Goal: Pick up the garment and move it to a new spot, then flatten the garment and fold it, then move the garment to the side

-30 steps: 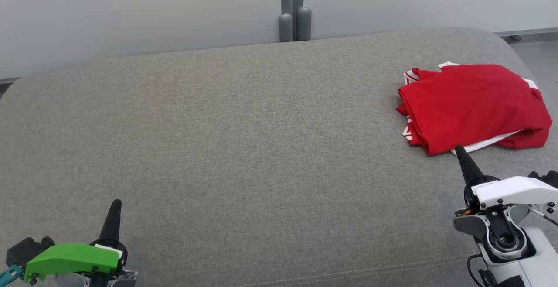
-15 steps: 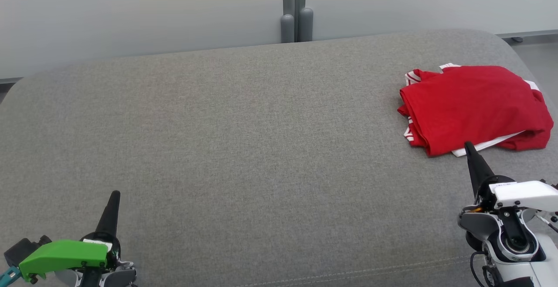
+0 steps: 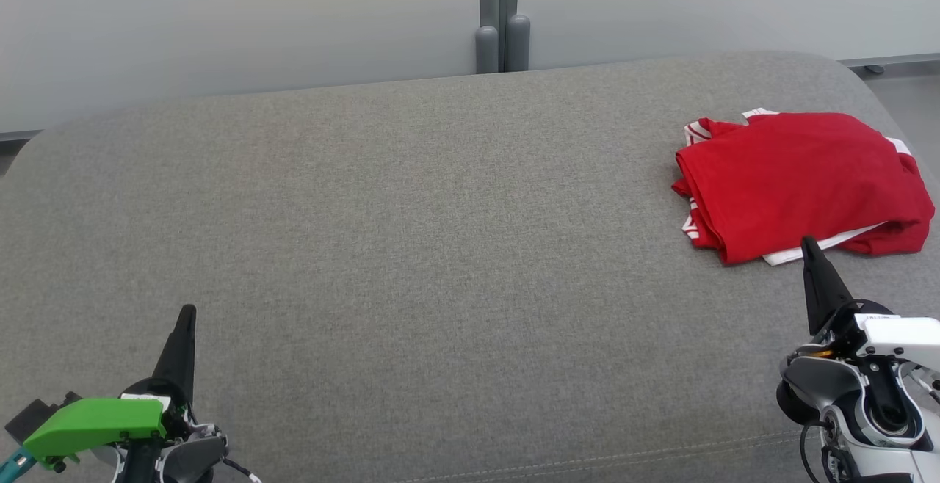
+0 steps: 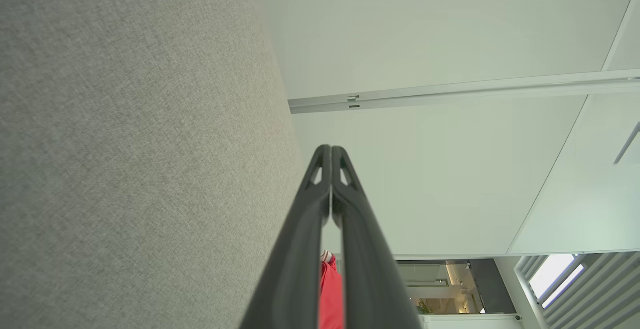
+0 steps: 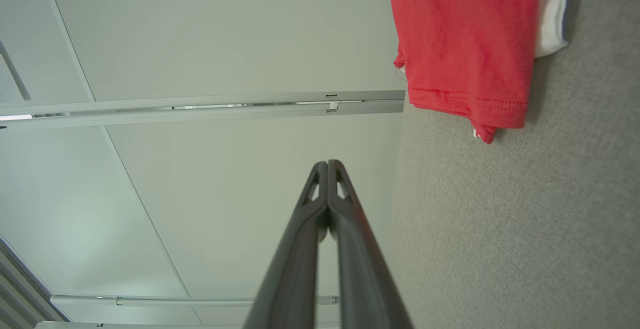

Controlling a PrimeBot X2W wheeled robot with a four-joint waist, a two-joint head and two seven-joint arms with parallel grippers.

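The garment point(image 3: 800, 182) is a red shirt with white trim, folded into a compact bundle at the far right of the grey cushioned surface point(image 3: 411, 233). In the right wrist view the garment point(image 5: 465, 44) shows its hemmed red edge and a white layer. My right gripper point(image 3: 810, 244) is shut, with its tip just short of the bundle's near edge and nothing held; its tips meet point(image 5: 327, 163). Far from the shirt at the lower left, my left gripper point(image 3: 189, 310) is shut and empty, fingers pressed together point(image 4: 330, 148). A red sliver of the garment point(image 4: 330, 294) shows between its fingers.
A pale wall panel point(image 3: 220, 20) runs behind the surface, with a grey post point(image 3: 499, 28) at its middle. The surface's rounded right end drops to the floor point(image 3: 903, 94) beside the shirt. Its front seam point(image 3: 587, 461) runs along the near edge.
My right gripper has risen slightly, its tip still just short of the shirt's near edge. The left gripper has shifted slightly. The shirt lies as before.
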